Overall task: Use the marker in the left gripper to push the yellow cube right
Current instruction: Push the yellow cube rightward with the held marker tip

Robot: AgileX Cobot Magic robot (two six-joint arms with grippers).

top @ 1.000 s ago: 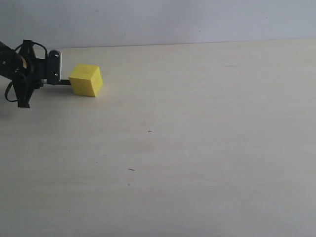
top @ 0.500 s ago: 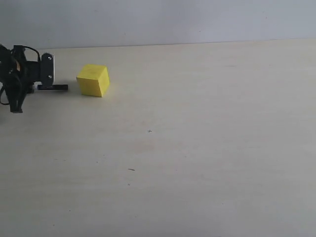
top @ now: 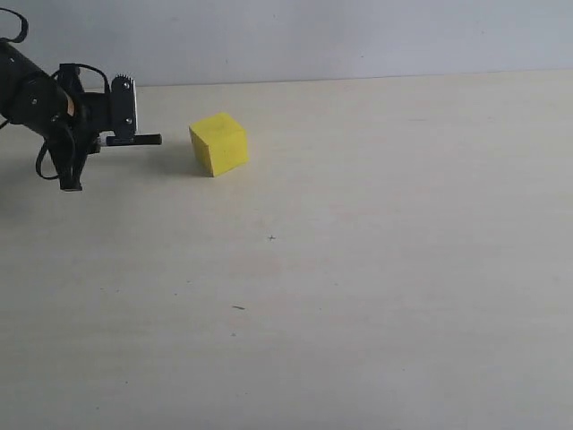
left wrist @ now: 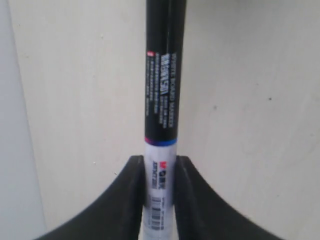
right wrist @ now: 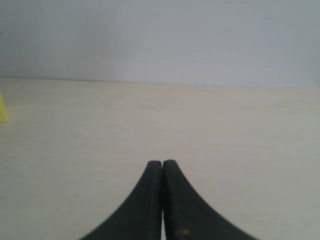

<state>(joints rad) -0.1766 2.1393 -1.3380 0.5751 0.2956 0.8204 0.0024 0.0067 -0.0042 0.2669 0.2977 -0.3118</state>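
Exterior view: the yellow cube (top: 219, 143) sits further right on the far-left tabletop (top: 358, 287) than a second ago. The marker (top: 143, 140) tip is now apart, left of it, so contact is judged lost. Left wrist view: left gripper (left wrist: 160, 172) jaws pinch the marker barrel. Right wrist view: right gripper (right wrist: 162, 172) jaws pressed together. No containers seen.

The left gripper (left wrist: 160, 164) clamps the whiteboard marker (left wrist: 162, 100) by its white barrel, one black finger (left wrist: 131, 192) on each side. Beyond the fingers, the marker's black printed section, edged by a blue-red band, extends over the pale table (left wrist: 245, 125).
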